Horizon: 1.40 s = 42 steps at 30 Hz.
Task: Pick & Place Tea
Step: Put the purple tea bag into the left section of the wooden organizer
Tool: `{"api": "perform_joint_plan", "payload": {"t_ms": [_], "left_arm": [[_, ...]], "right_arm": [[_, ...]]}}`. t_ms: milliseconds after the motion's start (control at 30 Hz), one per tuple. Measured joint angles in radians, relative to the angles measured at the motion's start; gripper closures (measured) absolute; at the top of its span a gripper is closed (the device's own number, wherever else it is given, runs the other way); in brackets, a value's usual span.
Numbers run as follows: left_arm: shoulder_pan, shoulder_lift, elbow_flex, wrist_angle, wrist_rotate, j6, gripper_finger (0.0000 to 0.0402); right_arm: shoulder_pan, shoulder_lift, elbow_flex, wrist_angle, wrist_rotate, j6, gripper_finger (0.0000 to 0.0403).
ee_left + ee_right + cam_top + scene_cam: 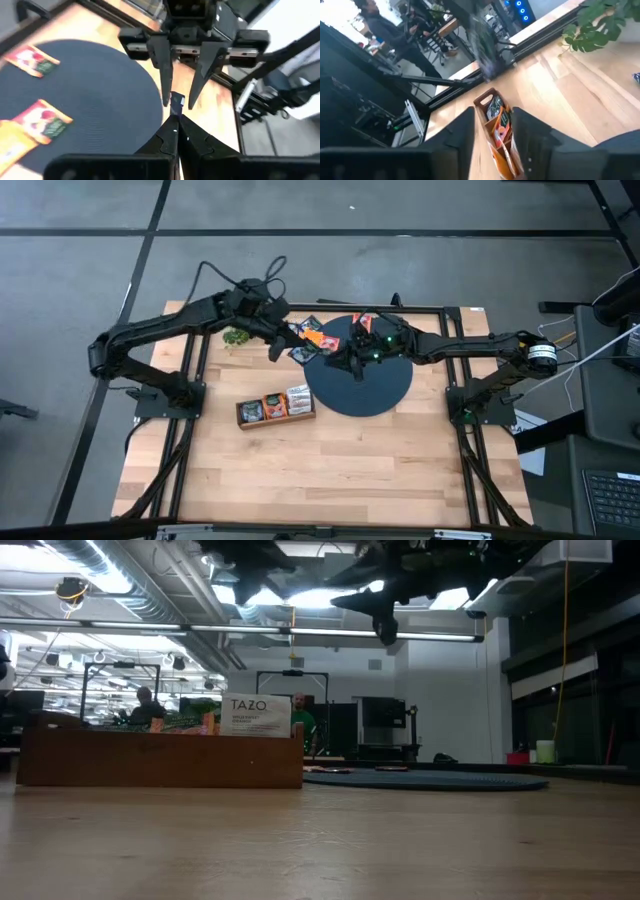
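1. My left gripper (175, 122) has its fingers pressed together on the lower edge of one small dark blue tea bag (177, 99), which stands upright in the air above the edge of the dark disc (100, 90).
2. My right gripper (178, 105) faces it head-on with its fingers spread on either side of the same bag. I judge this a hand-over between my two arms, with the left one carrying the hold.
3. Some of the job looks done. The wooden tray (275, 408) on the surface already holds several tea bags (272, 405), with some in each of its compartments.
4. Plenty is left. Loose tea bags (310, 332) lie at the far rim of the disc, and this blue one is not in the tray yet.
5. Only the left wrist view shows the pinch itself, plus two red-and-green bags (45, 117) lying flat on the disc.
6. From above, my two grippers show apart from each other, and that view gives the layout: the tray sits just beside the disc and the plant (237, 336) is farther back.
7. The low view shows a white labelled bag (258, 717) standing up in the tray's end.
8. The right wrist view looks down between my spread fingers onto the tray's orange bags (497, 135).
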Motion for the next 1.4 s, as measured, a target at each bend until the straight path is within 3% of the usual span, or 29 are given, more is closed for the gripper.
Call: {"api": "perform_joint_plan", "payload": {"t_ms": [233, 400, 567, 767, 867, 1067, 1400], "left_arm": [[-0.040, -0.174, -0.102, 0.077, -0.129, -0.054, 0.0400], [-0.095, -0.298, -0.302, 0.372, -0.187, -0.176, 0.0400], [-0.174, -0.361, -0.515, 0.649, -0.291, -0.278, 0.0400], [-0.275, -0.346, -0.676, 1.062, -0.492, -0.235, 0.0400], [-0.313, -0.337, -0.715, 1.137, -0.617, -0.196, 0.0400], [-0.358, -0.338, -0.750, 1.260, -0.765, -0.143, 0.0400], [-0.343, -0.207, -0.752, 1.569, -0.790, -0.129, 0.0400]], "right_arm": [[0.004, 0.000, 0.000, 0.043, 0.001, 0.014, 0.0223], [0.014, 0.000, 0.007, 0.129, 0.001, 0.012, 0.0220], [0.022, 0.018, 0.102, 0.050, 0.000, -0.044, 0.0231], [0.022, 0.079, 0.239, -0.115, -0.018, -0.115, 0.0237], [0.022, 0.091, 0.269, -0.121, -0.022, -0.122, 0.0237], [0.020, 0.096, 0.288, -0.117, -0.024, -0.120, 0.0238], [0.019, 0.096, 0.289, -0.053, -0.017, -0.119, 0.0238]]}}
